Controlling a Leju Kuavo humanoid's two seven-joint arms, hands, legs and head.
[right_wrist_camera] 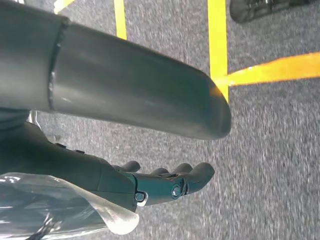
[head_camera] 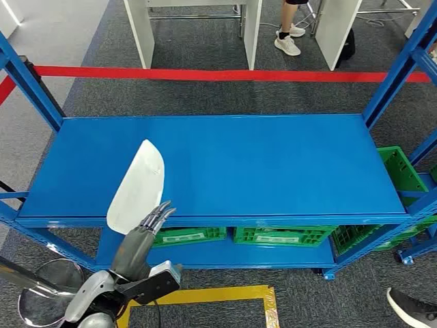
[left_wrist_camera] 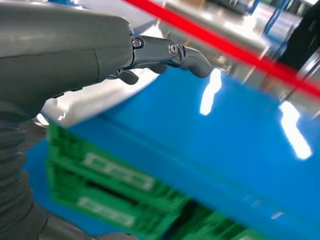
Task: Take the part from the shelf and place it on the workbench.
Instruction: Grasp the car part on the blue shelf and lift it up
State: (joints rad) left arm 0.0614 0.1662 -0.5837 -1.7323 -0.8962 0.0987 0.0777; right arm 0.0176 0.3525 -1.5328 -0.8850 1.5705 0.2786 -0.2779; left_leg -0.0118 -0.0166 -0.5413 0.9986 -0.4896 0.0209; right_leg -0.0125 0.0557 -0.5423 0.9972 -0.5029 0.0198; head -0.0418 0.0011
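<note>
Down at the near edge of the head view, the robot's left hand (head_camera: 139, 242) reaches up toward the front lip of the blue shelf (head_camera: 247, 164), its dark fingers (head_camera: 157, 215) stretched out and lying close together. Their tips sit at the lower end of the white part (head_camera: 138, 184), a flat, rounded, shield-like piece lying on the shelf's top surface near its front left corner, with its lower end jutting just past the front edge. From the left wrist view the fingers (left_wrist_camera: 170, 52) extend over the white part (left_wrist_camera: 90, 100), and I cannot tell whether they touch or hold it.

The right hand (right_wrist_camera: 166, 182) hangs low over grey carpet crossed by yellow tape lines (right_wrist_camera: 217, 37); its fingers are gently curled and close together, with nothing in them, and a crinkled clear plastic wrap (right_wrist_camera: 56, 205) shows at the wrist.

Under the shelf top, green crates (head_camera: 283, 236) stand on the lower level, and another green crate (head_camera: 402, 171) sits off to the right beside the blue upright. Beyond the shelf a red barrier belt is stretched above the floor, and a person's feet in white shoes (head_camera: 289, 41) stand between white table legs. A dark shoe (head_camera: 412, 307) shows on the carpet at the near right.
</note>
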